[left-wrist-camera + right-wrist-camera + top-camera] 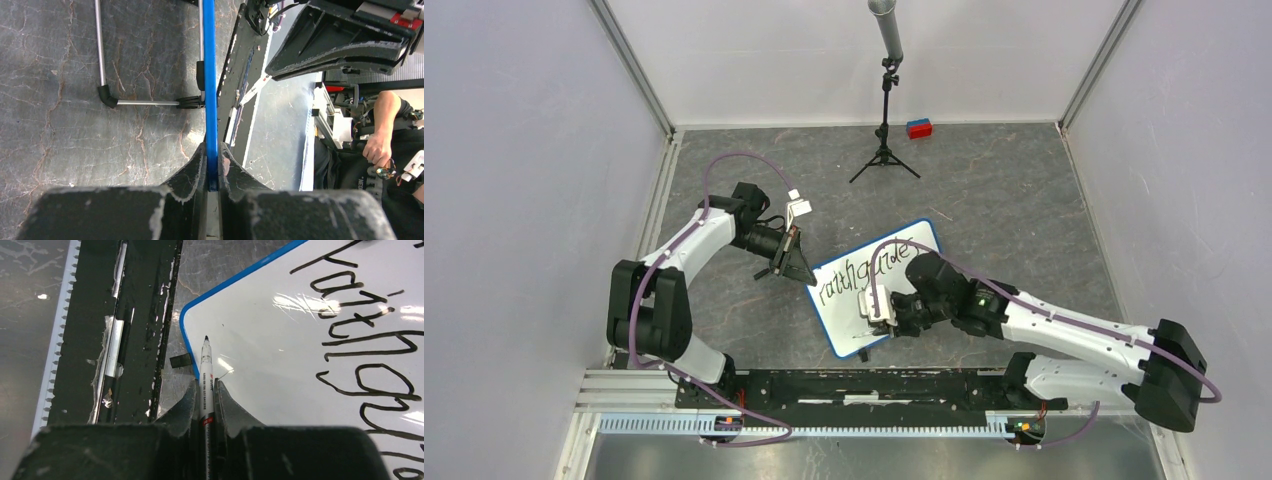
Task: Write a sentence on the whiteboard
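Grey marbled tabletop (1024, 200), white walls (514, 150), black tripod (884, 155), blue-rimmed whiteboard (844, 315)

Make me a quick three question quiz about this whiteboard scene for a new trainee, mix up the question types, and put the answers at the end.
1. True or false: the left tool is clamped on the blue rim of the whiteboard.
2. What does the right tool hold? A: an eraser. B: a marker with its tip over the board. C: nothing.
3. Fill in the blank: near the far wall, beside the tripod, lies a red and ____ block.

Key: 1 true; 2 B; 3 blue.
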`<state>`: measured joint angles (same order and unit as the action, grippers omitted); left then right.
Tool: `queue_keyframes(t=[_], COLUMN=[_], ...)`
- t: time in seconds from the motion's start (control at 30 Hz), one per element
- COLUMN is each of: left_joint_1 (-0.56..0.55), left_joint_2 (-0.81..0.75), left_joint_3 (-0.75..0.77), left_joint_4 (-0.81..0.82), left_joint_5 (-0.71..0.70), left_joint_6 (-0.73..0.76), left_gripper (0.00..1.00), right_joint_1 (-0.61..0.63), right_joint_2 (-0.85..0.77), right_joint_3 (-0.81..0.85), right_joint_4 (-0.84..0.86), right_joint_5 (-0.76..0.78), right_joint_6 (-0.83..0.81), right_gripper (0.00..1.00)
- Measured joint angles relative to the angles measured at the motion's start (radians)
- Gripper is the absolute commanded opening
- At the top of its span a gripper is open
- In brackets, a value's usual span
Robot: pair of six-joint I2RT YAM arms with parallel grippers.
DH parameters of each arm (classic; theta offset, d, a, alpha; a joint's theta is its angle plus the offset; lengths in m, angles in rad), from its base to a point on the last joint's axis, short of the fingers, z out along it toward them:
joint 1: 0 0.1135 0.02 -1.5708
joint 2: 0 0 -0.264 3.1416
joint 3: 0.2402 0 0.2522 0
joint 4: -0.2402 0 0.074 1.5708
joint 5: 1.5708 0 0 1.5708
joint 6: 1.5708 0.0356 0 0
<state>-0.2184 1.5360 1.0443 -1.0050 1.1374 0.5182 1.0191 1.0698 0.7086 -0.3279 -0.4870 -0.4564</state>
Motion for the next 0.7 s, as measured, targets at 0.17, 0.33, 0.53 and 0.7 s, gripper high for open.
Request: queue_keyframes(t=[0.17, 0.33, 0.53, 0.7], left_joint_1=[0.000, 0.000, 0.000, 0.000], left_joint_2=[0.000, 0.000, 0.004, 0.006], left_joint_3=[0.000, 0.000, 0.002, 0.002], left_joint_4=[0.000, 0.000, -0.002, -0.003], left_joint_5=[0.000, 0.000, 0.001, 0.005], left_joint_6=[0.000, 0.000, 0.000, 0.000], left_gripper=[0.02, 0.02, 0.02, 0.03], right_joint_1=[0.048, 0.090, 0.136, 0.147], right_joint_2=[0.030, 0.053, 0.082, 0.093], right_joint_3=[0.008, 0.014, 0.023, 0.032], right_joint_4=[0.025, 0.073, 0.104, 0.121], right_joint_5=[0.043, 0.119, 0.198, 0.227], right_joint_6=[0.010, 0.023, 0.023, 0.022], right_gripper=[0.00, 0.00, 0.00, 0.00])
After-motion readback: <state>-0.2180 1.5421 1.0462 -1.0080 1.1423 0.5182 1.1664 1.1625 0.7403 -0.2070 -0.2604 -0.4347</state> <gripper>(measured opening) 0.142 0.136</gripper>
